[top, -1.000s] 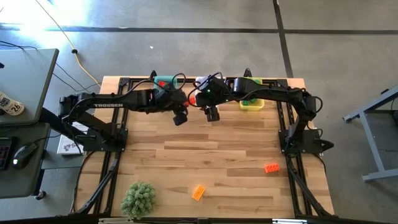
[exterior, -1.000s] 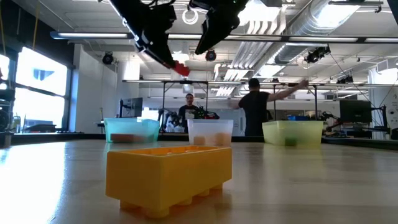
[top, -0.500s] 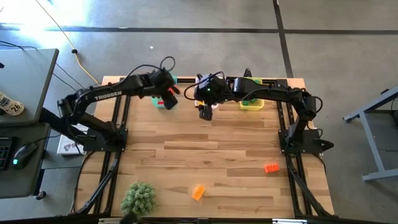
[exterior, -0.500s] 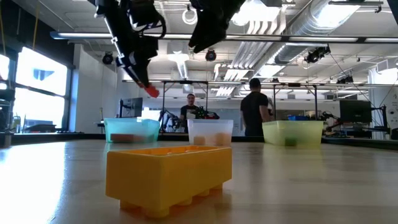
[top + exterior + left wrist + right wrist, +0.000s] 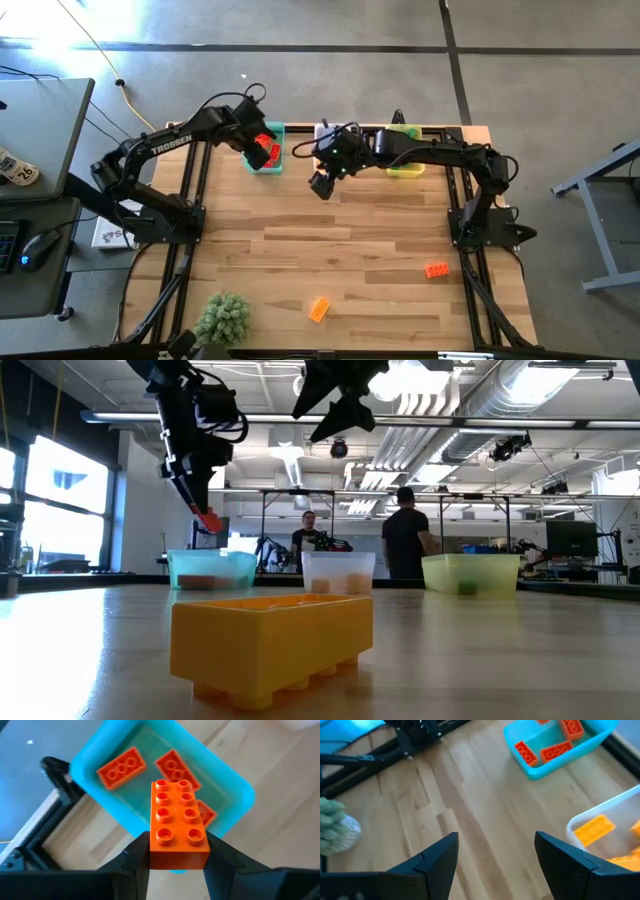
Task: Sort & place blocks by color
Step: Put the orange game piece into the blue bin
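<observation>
The left gripper [image 5: 176,851], clamped on a red-orange block [image 5: 176,822], has swung over the teal bin [image 5: 235,790], ready to drop; the right gripper [image 5: 495,855] hangs open, empty.

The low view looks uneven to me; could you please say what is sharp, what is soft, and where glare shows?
Low view: the near yellow block looms large; the bins behind look softer; windows and ceiling lights glare. High view: bright patch on the floor at top left.

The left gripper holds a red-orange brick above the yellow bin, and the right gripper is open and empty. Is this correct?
Not quite. The left gripper holds the red-orange brick above the teal bin, not the yellow one, as the left wrist view shows. The right gripper is indeed open and empty.
</observation>
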`<state>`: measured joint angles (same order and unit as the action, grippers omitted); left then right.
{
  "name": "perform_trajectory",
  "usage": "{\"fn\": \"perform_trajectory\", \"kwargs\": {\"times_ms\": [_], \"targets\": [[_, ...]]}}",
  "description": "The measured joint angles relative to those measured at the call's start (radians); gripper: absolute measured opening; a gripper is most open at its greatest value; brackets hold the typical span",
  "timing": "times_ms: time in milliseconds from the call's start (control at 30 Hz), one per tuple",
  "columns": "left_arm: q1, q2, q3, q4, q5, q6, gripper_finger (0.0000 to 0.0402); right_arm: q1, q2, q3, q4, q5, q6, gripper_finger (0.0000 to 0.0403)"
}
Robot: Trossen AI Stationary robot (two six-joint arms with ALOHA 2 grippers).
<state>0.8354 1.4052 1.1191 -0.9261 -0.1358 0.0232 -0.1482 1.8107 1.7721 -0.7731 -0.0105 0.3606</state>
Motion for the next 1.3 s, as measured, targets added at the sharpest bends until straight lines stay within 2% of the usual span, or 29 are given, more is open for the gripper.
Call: {"fn": "perform_trajectory", "kwargs": {"times_ms": [300, 533, 733, 1033, 1300], "targets": [[0.03, 0.0, 0.0, 0.009, -0.007, 0.073, 0.015, 0.088, 0.0, 0.0, -0.013, 0.008, 0.183, 0.025], [0.03, 0.0, 0.0, 0.01, -0.007, 0.094, 0.0173, 0.169, 0.0, 0.0, -0.08, 0.03, 0.245, 0.025], [0.03, 0.0, 0.0, 0.01, -0.007, 0.104, 0.0187, 0.229, 0.0, 0.0, -0.182, 0.109, 0.349, 0.025], [0.013, 0.0, 0.006, 0.008, 0.05, 0.111, 0.0188, 0.311, 0.0, 0.0, -0.34, 0.116, 0.422, 0.025], [-0.064, -0.001, 0.109, -0.001, 0.051, 0.111, 0.0189, 0.397, 0.001, -0.081, -0.542, 0.127, 0.533, 0.025]]}}
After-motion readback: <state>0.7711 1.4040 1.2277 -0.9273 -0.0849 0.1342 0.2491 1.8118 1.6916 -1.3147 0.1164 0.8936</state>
